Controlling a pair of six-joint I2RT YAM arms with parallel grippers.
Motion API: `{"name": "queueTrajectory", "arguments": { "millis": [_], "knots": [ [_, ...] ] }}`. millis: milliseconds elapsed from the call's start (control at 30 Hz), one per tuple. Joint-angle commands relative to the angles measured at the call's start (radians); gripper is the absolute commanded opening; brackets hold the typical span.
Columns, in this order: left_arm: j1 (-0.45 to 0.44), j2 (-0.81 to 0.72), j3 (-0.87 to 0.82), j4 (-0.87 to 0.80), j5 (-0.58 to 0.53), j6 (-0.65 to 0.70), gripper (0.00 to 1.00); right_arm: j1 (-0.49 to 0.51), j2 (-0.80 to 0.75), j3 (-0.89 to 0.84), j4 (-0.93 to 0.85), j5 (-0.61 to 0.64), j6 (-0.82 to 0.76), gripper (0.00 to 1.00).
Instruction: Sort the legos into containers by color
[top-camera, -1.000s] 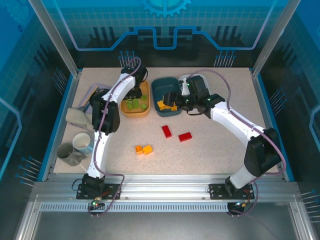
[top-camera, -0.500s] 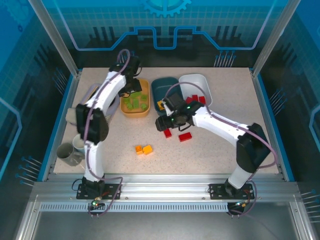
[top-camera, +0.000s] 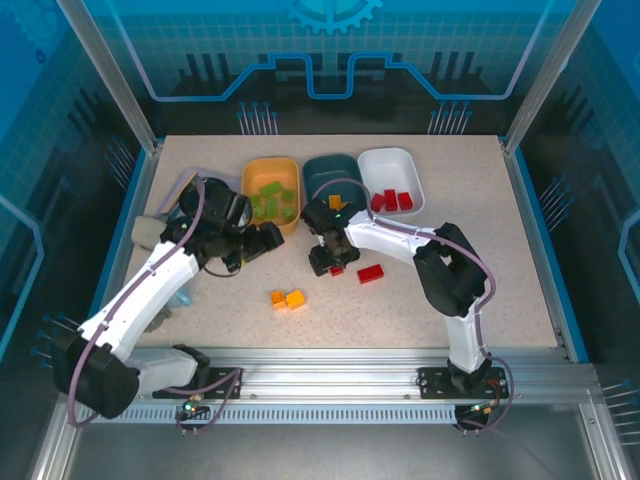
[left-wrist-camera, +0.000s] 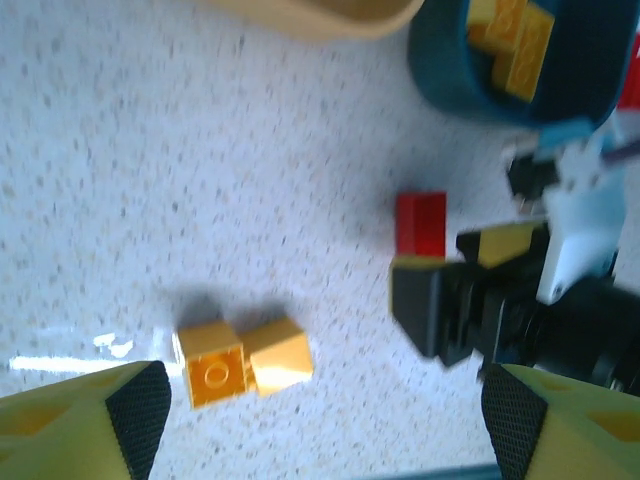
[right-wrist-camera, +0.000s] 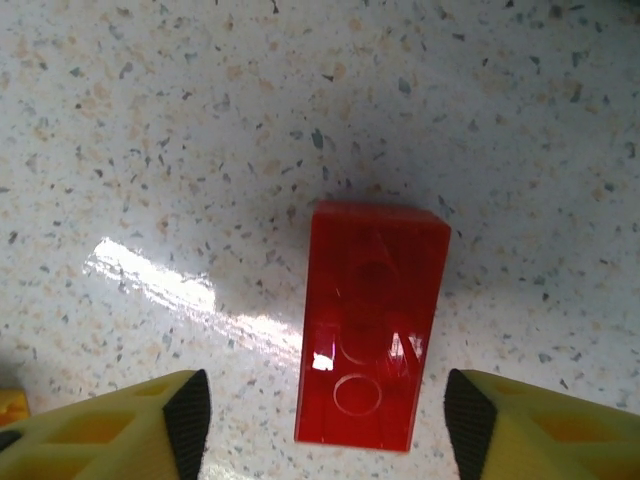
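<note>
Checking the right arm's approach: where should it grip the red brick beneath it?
By its two long sides, from straight above. The red brick lies flat, lengthwise between the right pincer's fingers, so they span its narrow width.

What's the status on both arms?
Left gripper open, empty. Right gripper open, straddling red brick on table. Two orange bricks loose nearby. Nothing blocking.

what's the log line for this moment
right gripper: open, either side of red lego | left gripper: open, empty | loose on table: second red lego, two orange legos
</note>
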Motion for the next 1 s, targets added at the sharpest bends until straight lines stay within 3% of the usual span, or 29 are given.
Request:
{"name": "queueTrajectory", "arguments": {
  "millis": [0, 267, 400, 633, 800, 967],
  "knots": [
    [-0.021, -0.09, -0.041, 0.011, 0.031, -0.057, 0.85, -0.008, 0.049, 0.04, -0.039, 0.027, -0.012, 0.61],
    [-0.037, -0.163, -0.082, -0.004, 0.029, -0.06, 0.85, -0.021, 0.094, 0.044, -0.029, 0.038, -0.021, 0.5],
    [-0.041, -0.166, -0.088, 0.004, 0.031, -0.059, 0.84, -0.022, 0.089, 0.042, -0.025, 0.042, -0.014, 0.39],
    [-0.073, -0.146, -0.067, 0.109, 0.071, -0.023, 0.84, -0.041, -0.077, 0.056, -0.039, 0.072, -0.001, 0.35],
    [-0.102, -0.053, 0.01, 0.176, 0.077, -0.001, 0.85, -0.192, -0.169, 0.097, -0.048, 0.043, 0.037, 0.35],
    [-0.103, 0.047, 0.087, 0.234, 0.079, -0.001, 0.86, -0.355, -0.082, 0.218, -0.027, -0.024, 0.049, 0.36]
  ]
}}
